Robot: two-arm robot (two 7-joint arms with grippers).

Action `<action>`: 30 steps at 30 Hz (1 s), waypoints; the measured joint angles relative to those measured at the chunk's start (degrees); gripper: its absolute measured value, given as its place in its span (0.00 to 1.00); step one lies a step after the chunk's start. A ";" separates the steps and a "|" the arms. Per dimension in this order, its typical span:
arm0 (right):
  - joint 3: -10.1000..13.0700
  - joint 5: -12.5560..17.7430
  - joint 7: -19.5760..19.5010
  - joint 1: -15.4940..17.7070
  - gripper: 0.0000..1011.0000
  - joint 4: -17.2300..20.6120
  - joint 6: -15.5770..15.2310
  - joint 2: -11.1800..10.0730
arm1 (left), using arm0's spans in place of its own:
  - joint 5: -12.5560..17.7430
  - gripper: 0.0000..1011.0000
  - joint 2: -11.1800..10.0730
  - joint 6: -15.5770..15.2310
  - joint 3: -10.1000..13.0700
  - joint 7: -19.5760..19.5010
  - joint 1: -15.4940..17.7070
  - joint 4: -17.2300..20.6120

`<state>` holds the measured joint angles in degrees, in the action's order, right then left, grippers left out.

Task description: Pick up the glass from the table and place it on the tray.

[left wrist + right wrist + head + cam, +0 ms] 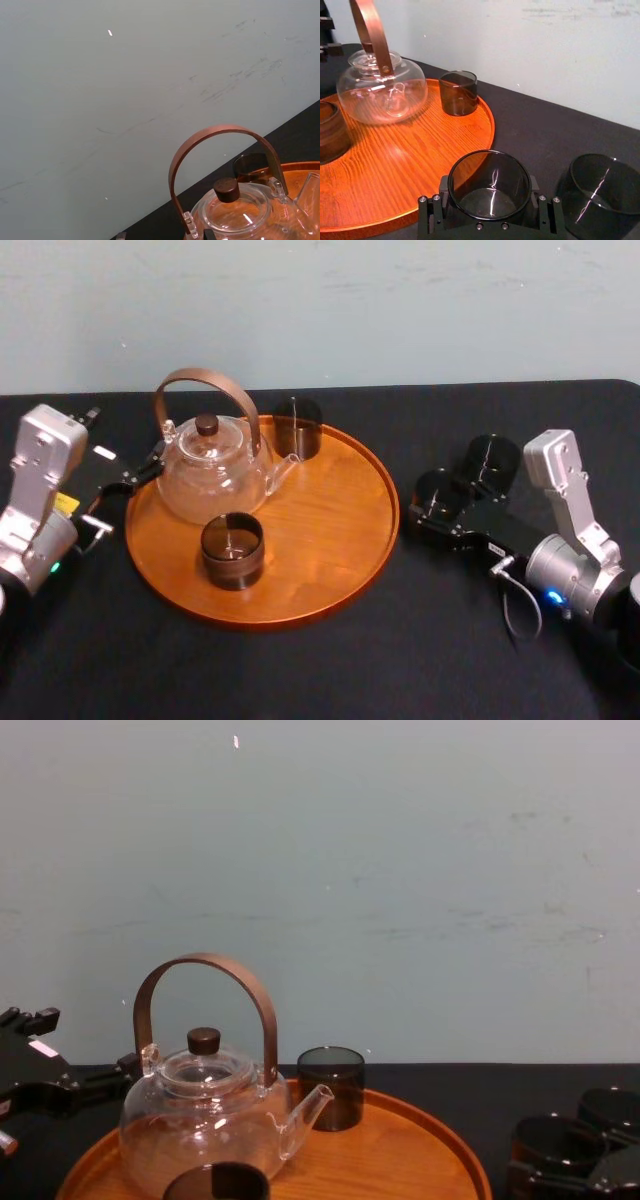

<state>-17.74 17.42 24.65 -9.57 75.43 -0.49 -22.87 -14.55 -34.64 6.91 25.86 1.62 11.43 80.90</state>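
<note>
My right fingers (546, 212) are closed against both sides of the glass (489, 184). My right gripper (437, 502) lies right of centre in the head view. The glass is held a little above the table (330, 670), just beside the right rim of the tray (330, 540). A 2nd glass (495, 458) stands close behind, upper right. My left gripper (125, 490), fingers spread, sits at left of frame, beside the teapot (210, 475) on the tray. The tray also carries a front glass (232, 550) and a rear glass (297, 427).
</note>
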 joint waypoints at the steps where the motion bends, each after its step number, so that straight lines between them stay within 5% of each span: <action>1: 0.00 -0.01 -0.01 0.13 0.90 0.33 -0.01 -0.12 | 0.00 0.99 0.00 0.00 0.00 0.00 0.00 0.00; 15: 0.11 -0.50 -0.49 2.35 0.89 6.80 -0.64 -1.98 | 0.00 0.99 0.00 0.00 0.00 0.00 0.00 0.00; 30: -1.11 -1.05 -0.18 2.44 0.89 9.18 -0.87 -2.16 | 0.00 0.99 0.00 0.00 0.00 0.00 0.01 0.00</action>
<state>-18.85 16.37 24.46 -7.13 84.62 -1.35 -25.03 -14.55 -34.64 6.91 25.86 1.62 11.43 80.90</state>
